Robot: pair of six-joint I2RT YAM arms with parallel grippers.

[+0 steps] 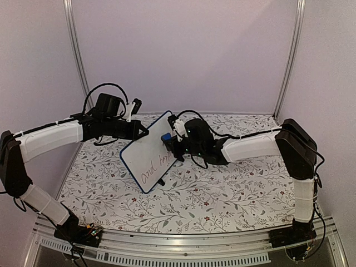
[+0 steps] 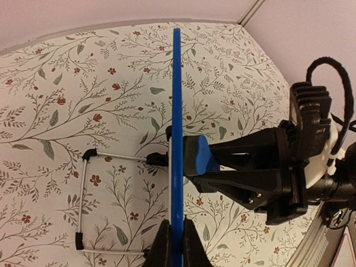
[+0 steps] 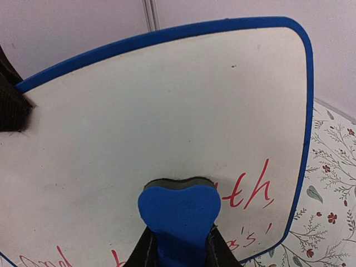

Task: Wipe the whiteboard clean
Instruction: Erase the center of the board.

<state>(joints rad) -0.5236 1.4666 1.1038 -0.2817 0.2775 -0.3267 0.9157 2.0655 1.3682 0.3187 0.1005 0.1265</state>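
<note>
Left end effector (image 1: 143, 131): clamped on the whiteboard (image 1: 149, 157) edge running between its fingers, bracing the tilted board over the tabletop (image 1: 239, 189) against wiping pressure.
Right end effector (image 3: 177, 250): closed on the eraser (image 3: 177, 214), its pad pressed to the board face directly ahead.
Handwriting (image 3: 253, 186): red, just beside the eraser; judged still to be wiped.

We see a robotics lab test cell. A left arm (image 1: 50, 139) and a right arm (image 1: 250, 147) are bolted to an aluminium rail (image 1: 183, 236) at the edge of a floral-covered tabletop (image 1: 222, 200). Plain pale panels (image 1: 183, 50) and metal posts (image 1: 75, 55) box it in.
</note>
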